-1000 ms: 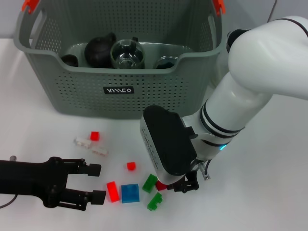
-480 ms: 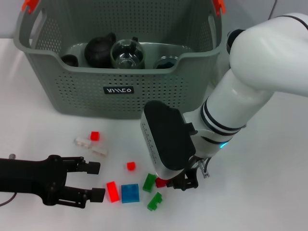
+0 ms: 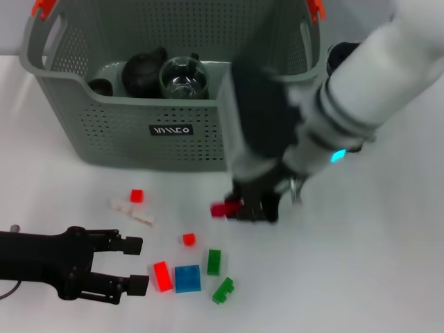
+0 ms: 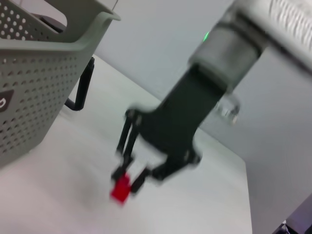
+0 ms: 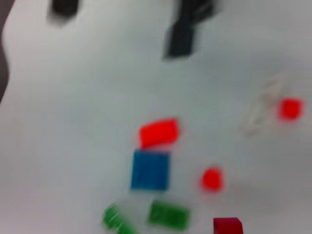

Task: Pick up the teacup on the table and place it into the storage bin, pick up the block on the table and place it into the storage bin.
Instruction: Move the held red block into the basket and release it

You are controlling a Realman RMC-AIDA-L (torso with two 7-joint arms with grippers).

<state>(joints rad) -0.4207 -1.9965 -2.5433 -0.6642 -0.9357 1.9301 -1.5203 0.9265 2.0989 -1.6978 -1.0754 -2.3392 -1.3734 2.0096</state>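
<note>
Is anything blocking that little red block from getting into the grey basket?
Only the storage bin's own front wall, which the red block, held above the table in the right gripper, must rise over. A teapot and glass jug sit inside.

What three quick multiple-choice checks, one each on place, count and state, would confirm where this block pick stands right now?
1. Where is the right gripper?
A. inside the storage bin
B. above the table in front of the storage bin
C. beside the left gripper

2. How many green blocks lie on the table?
A. two
B. none
C. five

3. The right gripper is
A. open and empty
B. shut on the red block
C. holding a teacup

B: it hangs before the storage bin.
A: the green blocks.
B: the red block sits between its fingertips.
</note>
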